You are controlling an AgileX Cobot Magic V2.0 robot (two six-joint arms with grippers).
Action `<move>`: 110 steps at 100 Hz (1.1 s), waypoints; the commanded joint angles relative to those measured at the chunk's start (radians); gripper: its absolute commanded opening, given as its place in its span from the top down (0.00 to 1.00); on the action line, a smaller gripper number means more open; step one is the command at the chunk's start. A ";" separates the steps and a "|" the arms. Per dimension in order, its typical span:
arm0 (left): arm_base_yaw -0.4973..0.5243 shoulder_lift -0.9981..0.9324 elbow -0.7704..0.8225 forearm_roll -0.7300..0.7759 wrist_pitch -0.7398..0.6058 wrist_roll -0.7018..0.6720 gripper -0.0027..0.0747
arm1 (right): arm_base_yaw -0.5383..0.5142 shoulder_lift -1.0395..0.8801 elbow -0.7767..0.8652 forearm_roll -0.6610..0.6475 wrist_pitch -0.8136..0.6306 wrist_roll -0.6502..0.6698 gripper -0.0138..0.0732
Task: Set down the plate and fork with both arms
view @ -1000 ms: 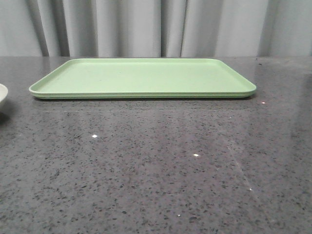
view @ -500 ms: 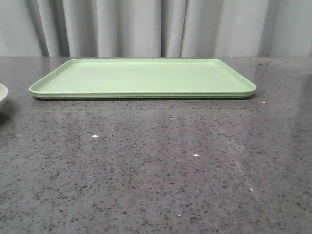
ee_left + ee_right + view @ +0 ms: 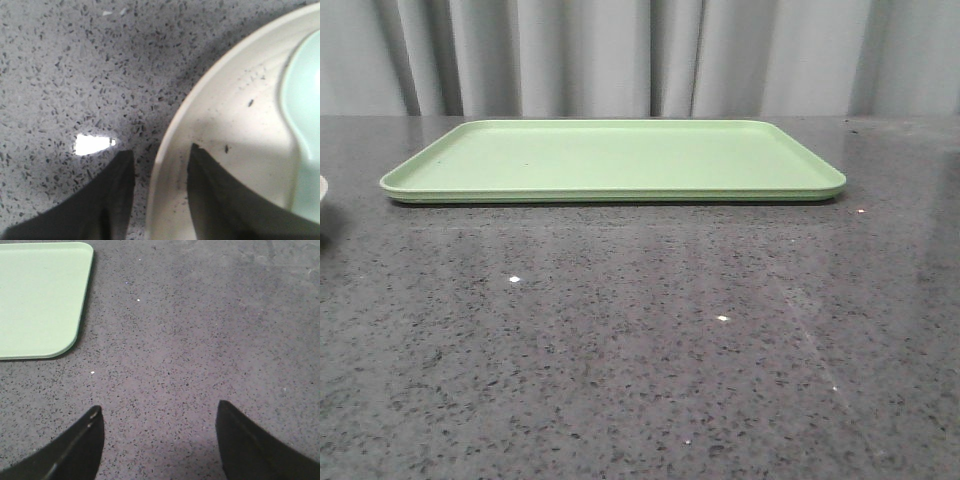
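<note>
Pale grey curtains hang behind a dark speckled stone table [image 3: 640, 350], on whose far half a rectangular light green tray [image 3: 610, 160] lies flat and bare. Neither arm is seen in the front view.

Judged from this, the task is at its start: nothing has been set on the tray, and both the plate and the fork remain to be carried over. The plate [image 3: 220, 115] is on the table well to the left of the tray, only a sliver of its rim [image 3: 322, 195] being caught at the left edge of the front view. In the left wrist view the left gripper [image 3: 160, 172] is seen straddling the plate's rim, one finger outside over the table and the other inside the dish; the fingers are spread a little about the rim, and a firm pinch cannot be confirmed, so the grasp is judged to be forming. A pale blue-green utensil [image 3: 302, 115] lies inside the plate.

The plate is shown as a shallow, cream-white round dish with faint dark speckles on its inner slope.

The right gripper [image 3: 159, 440] is held wide apart and grasps nothing, over bare table near a corner of the tray [image 3: 42, 295]. The fork cannot be made out for certain in any view, so its place cannot be told
</note>
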 commanded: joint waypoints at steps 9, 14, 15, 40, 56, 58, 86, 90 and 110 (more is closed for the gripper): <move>0.000 -0.024 -0.032 -0.006 -0.030 0.003 0.83 | -0.004 0.012 -0.037 -0.005 -0.078 -0.004 0.28; 0.000 -0.024 -0.032 -0.006 -0.030 0.003 0.88 | -0.004 0.012 -0.037 -0.005 -0.078 -0.004 0.28; 0.000 -0.024 -0.032 -0.006 -0.030 0.003 0.88 | -0.004 0.012 -0.037 -0.005 -0.078 -0.004 0.28; 0.000 -0.024 -0.032 -0.006 -0.020 0.005 0.99 | -0.004 0.012 -0.037 -0.005 -0.078 -0.004 0.28; 0.000 -0.026 -0.032 -0.011 0.009 0.010 0.99 | -0.004 0.012 -0.037 -0.005 -0.078 -0.004 0.28; 0.000 -0.026 -0.032 -0.013 0.012 0.010 0.99 | -0.004 0.012 -0.037 -0.005 -0.078 -0.004 0.28; 0.000 -0.040 -0.032 -0.096 0.055 0.046 0.99 | -0.004 0.012 -0.037 -0.005 -0.078 -0.004 0.28; 0.000 -0.048 -0.032 -0.103 0.055 0.051 0.99 | -0.004 0.012 -0.037 -0.005 -0.078 -0.004 0.28; 0.030 -0.086 -0.048 -0.198 0.081 0.093 0.99 | -0.004 0.012 -0.037 -0.005 -0.078 -0.004 0.28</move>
